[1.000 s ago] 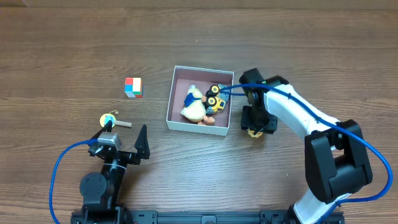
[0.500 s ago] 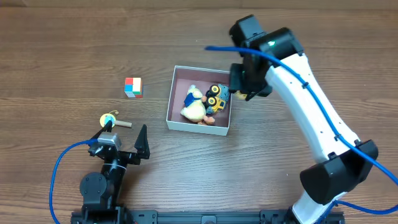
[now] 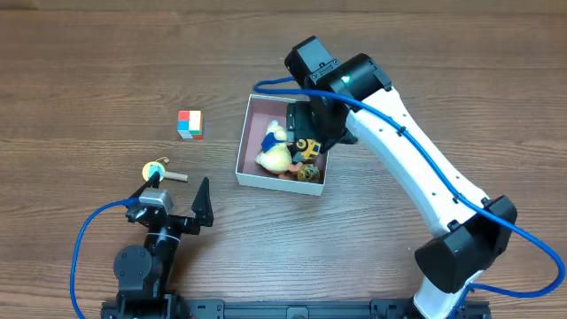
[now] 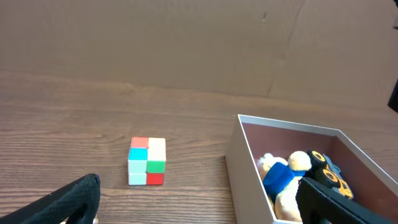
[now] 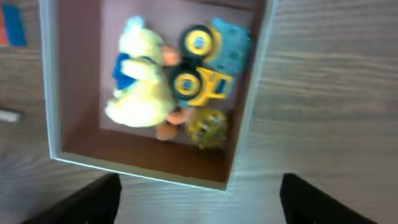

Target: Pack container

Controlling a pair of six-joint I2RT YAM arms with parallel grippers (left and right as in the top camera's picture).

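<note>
Though it holds several toys, the container (image 3: 279, 182) looks like a light thing: a shallow square box with thin white walls, probably card or thin plastic. It sits near the middle of the table (image 3: 425, 71), well to the right of the coloured cube (image 3: 190, 124). Its walls will likely flex mid-span and be stiffest at the corners, so a pinch over the rim close to a corner seems the safest hold. On the smooth wood it may slide rather than resist a push. In the right wrist view, a plush duck (image 5: 140, 81) lies on the left and a yellow truck (image 5: 199, 81) on the side nearer the right arm. The left wall has bare floor behind it, leaving room for a finger inside. The contents lie loose, so tilting could shift or spill them. The right claw (image 5: 199, 202) hangs over the box with its fingers spread wide and nothing between them. The left claw (image 4: 199, 208) rests low near the table's front edge, also wide and empty, facing the cube and the box's near corner (image 4: 239, 149).
</note>
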